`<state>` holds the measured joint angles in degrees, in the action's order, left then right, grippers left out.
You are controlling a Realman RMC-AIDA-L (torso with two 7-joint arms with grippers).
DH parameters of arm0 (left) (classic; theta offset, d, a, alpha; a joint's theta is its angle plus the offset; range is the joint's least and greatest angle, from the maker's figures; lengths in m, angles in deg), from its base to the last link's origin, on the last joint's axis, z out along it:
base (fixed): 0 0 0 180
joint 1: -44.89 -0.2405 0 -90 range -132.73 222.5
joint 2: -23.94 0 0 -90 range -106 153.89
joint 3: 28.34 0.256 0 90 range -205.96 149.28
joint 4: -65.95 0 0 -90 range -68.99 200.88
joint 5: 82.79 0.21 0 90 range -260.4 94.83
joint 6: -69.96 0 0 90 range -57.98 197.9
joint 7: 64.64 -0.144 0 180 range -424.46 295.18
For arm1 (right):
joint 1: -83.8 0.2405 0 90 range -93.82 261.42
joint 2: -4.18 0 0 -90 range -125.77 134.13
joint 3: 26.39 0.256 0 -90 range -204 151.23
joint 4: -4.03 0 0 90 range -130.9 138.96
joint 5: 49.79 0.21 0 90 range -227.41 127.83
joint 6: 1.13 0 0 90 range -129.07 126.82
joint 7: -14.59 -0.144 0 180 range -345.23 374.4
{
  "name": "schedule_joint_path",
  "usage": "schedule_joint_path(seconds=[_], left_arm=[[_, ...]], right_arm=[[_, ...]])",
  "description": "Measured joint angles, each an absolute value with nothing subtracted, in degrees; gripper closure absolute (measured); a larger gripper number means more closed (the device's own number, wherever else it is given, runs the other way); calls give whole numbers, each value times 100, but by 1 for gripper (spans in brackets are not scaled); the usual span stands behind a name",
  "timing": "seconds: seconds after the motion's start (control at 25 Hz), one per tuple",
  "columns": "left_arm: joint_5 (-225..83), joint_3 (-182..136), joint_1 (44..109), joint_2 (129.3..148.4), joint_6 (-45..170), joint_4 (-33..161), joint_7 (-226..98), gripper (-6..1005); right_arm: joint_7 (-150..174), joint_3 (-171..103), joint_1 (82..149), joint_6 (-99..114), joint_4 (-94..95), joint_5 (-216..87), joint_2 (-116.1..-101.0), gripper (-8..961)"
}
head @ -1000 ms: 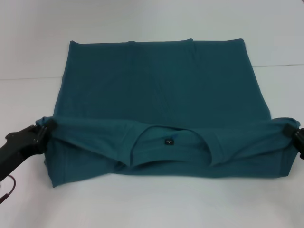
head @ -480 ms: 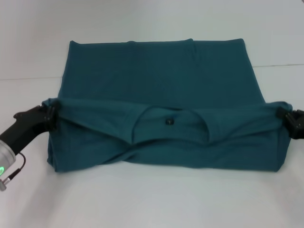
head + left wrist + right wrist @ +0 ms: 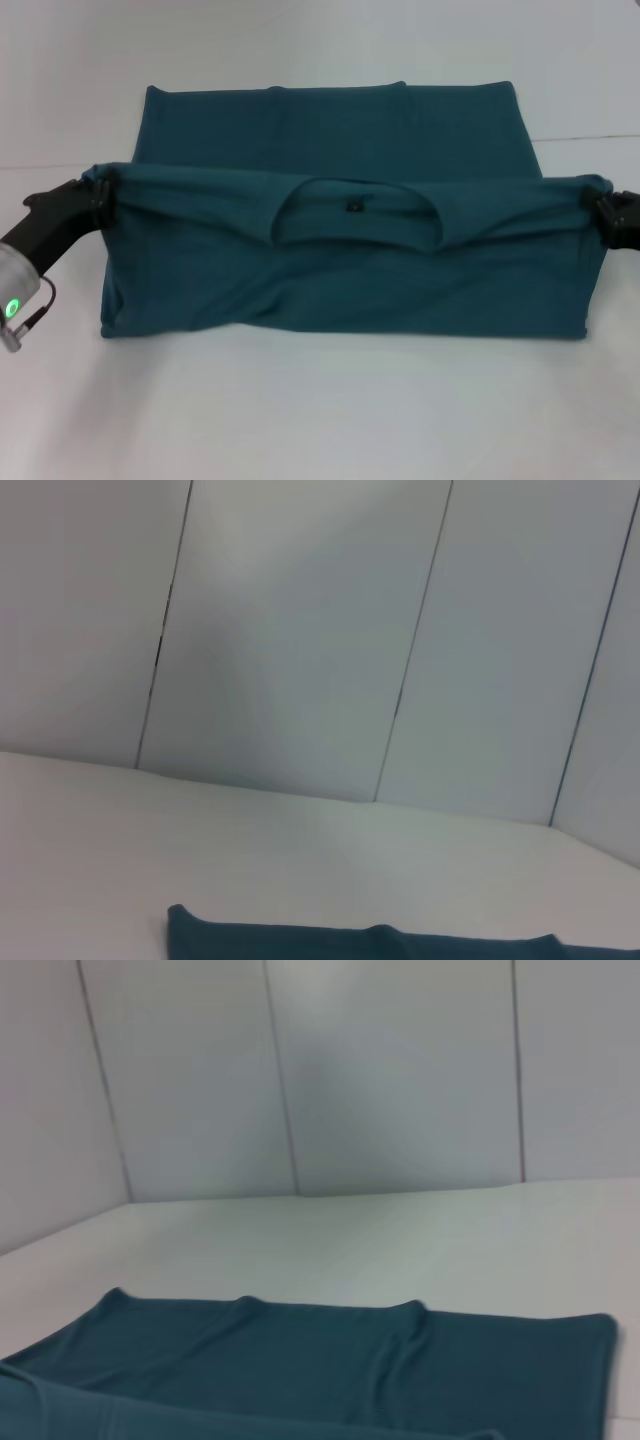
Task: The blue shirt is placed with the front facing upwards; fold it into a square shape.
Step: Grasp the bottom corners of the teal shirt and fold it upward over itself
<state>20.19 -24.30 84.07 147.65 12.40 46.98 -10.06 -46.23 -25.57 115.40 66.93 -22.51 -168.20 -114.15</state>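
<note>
Head view: both tools clamping blue shirt [image 3: 340, 250].

Table [image 3: 320, 420] lies bare in front of the blue shirt [image 3: 340, 280] & beyond its far edge, so there's room to pass there. Left gripper [image 3: 97, 197] & right gripper [image 3: 603, 207] pinch the lifted fold at each side; the raised cloth spans between them, blocking straight passage across the middle.

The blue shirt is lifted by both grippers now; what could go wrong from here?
1. The blue shirt is pinched only at its two shoulder corners by the left gripper and the right gripper; a corner may slip out.
2. The collar sags between them, so the fold could land wrinkled.
3. Uneven travel might skew the fold against the far hem.
</note>
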Motion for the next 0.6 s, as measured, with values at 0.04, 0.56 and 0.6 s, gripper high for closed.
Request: schedule_joint_path(seconds=[0.04, 0.56, 0.6], left_arm=[[2019, -2430, 8480, 14766, 1363, 4698, -1011, 944], [1233, -2434, 9184, 14770, 2759, 5125, -1732, 943], [1202, -2434, 9222, 14770, 2833, 5130, -1738, 943]], right_arm=[[-4623, -2558, 11565, 6618, -2251, -16789, -11415, 825], [-4470, -2654, 12028, 5304, -1748, -16669, -11245, 822], [-4452, -2687, 12073, 5196, -1702, -16669, -11234, 821]])
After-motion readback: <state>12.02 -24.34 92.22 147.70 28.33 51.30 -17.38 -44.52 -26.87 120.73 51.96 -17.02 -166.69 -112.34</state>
